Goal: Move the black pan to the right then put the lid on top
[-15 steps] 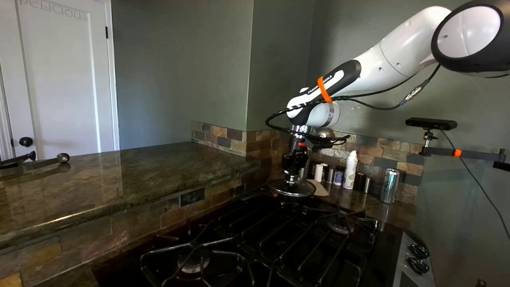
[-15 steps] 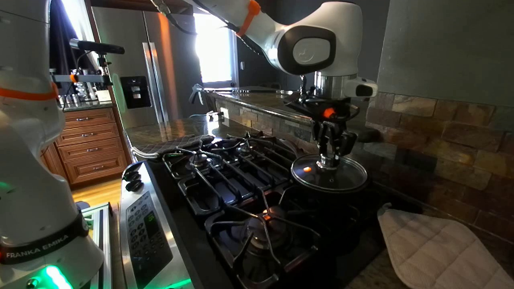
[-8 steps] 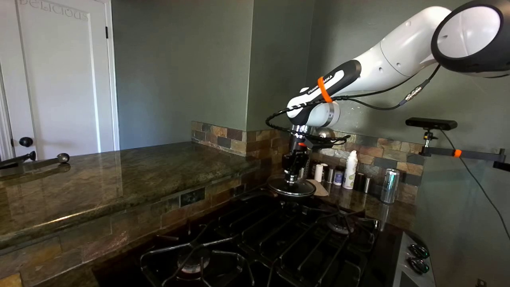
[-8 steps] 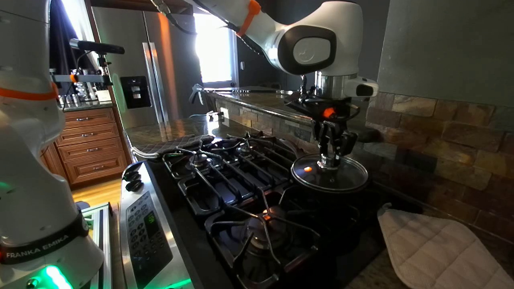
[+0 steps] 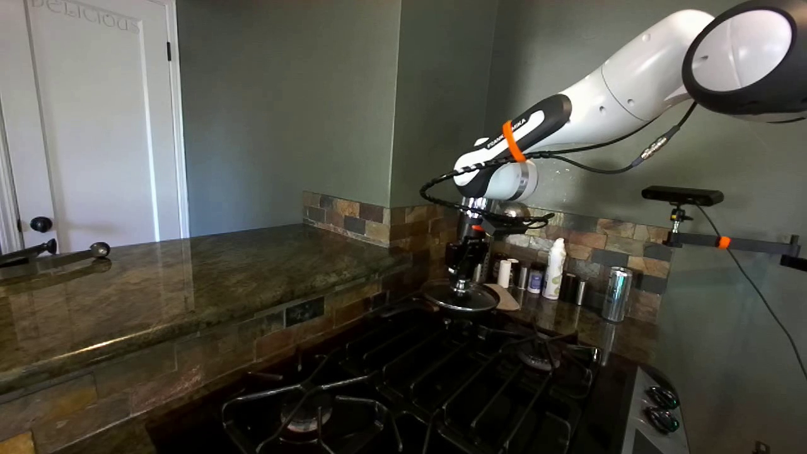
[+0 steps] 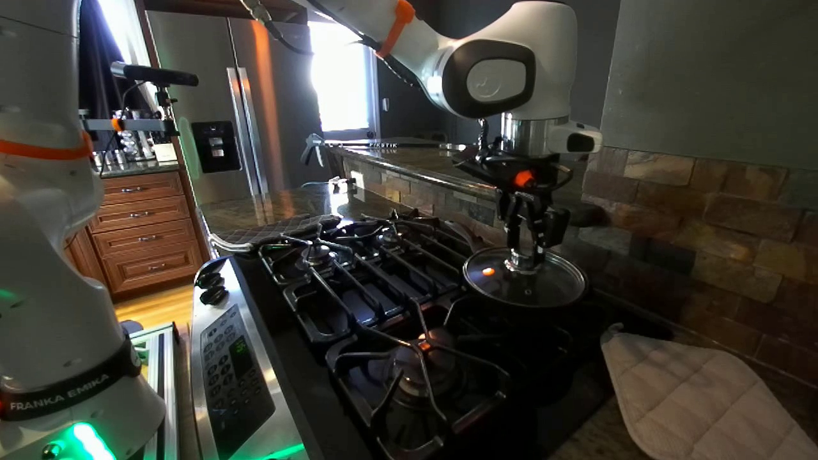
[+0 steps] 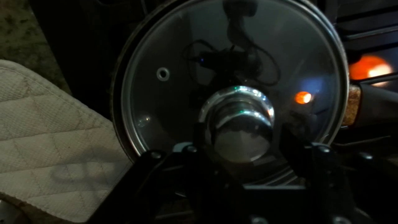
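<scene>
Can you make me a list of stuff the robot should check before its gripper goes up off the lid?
1. Gripper open: ok, its fingers stand apart, around the metal knob.
2. Both fingers clear of the knob: cannot tell. The wrist view shows a gap at the picture's right, but the other side is too dark.
3. Glass lid over the black pan: ok, their rims line up closely.
4. Lid flat: ok, it looks level in both exterior views.
5. Quilted pot holder out from under the pan: ok, it lies beside it.
</scene>
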`<act>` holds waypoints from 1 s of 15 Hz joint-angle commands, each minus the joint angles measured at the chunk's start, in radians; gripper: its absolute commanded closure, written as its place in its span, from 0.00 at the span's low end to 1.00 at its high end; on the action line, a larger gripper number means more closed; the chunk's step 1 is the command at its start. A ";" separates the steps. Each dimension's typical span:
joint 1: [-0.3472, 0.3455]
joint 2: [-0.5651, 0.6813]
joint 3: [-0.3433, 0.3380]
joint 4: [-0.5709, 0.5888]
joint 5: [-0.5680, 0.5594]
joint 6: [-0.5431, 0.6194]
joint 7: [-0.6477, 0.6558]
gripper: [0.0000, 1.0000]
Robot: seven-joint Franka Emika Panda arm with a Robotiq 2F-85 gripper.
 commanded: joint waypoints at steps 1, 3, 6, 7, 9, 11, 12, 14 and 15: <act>0.002 -0.005 0.000 0.006 -0.006 0.012 0.024 0.04; 0.003 -0.020 -0.002 -0.003 -0.011 0.018 0.026 0.00; 0.003 -0.050 -0.003 -0.017 -0.012 0.012 0.020 0.00; 0.004 -0.067 -0.006 -0.027 -0.020 0.010 0.020 0.00; 0.005 -0.095 -0.012 -0.041 -0.037 0.009 0.019 0.00; 0.009 -0.123 -0.020 -0.055 -0.065 0.009 0.025 0.00; 0.010 -0.141 -0.024 -0.065 -0.083 0.007 0.024 0.00; 0.013 -0.177 -0.031 -0.086 -0.126 0.003 0.037 0.00; 0.013 -0.194 -0.033 -0.095 -0.138 0.001 0.037 0.00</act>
